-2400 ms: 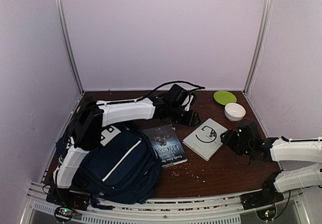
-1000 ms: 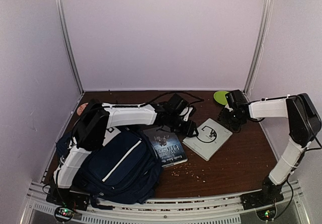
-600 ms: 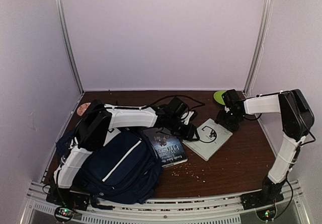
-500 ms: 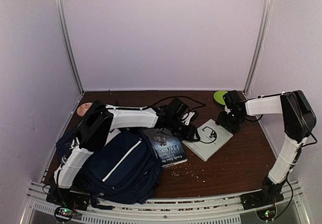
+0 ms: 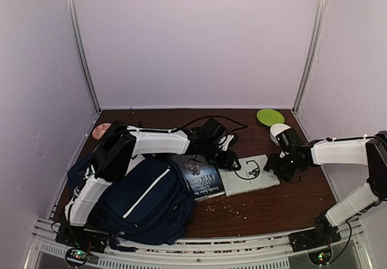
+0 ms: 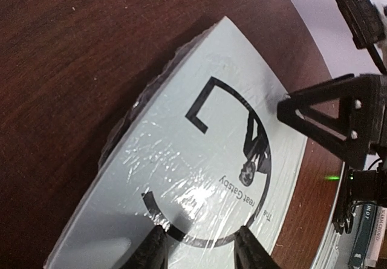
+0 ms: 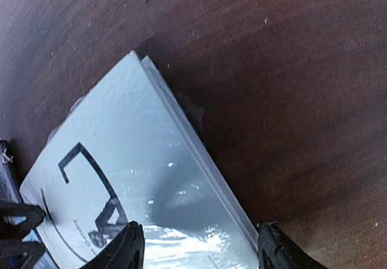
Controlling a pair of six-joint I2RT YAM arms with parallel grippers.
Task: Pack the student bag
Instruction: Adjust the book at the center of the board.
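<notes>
The student bag (image 5: 142, 202), a navy backpack with a thin white stripe, lies at the front left. A pale grey book (image 5: 249, 173) titled "The Great Gatsby" lies mid-table beside a dark book (image 5: 202, 178). My left gripper (image 5: 227, 159) is open at the pale book's left end, its tips (image 6: 199, 252) just above the cover (image 6: 199, 160). My right gripper (image 5: 279, 163) is open at the book's right end, its jaws (image 7: 199, 248) straddling the book's edge (image 7: 121, 178). The right gripper (image 6: 338, 118) also shows in the left wrist view.
A green plate (image 5: 269, 116) and a white bowl (image 5: 276, 130) sit at the back right, just behind my right arm. Crumbs (image 5: 227, 205) are scattered on the brown table in front of the books. A black cable (image 5: 205, 119) runs behind my left arm.
My right arm swung from the back near the plate down to the pale book's right end. The book turned and slid against the dark book. My left gripper hardly moved.
</notes>
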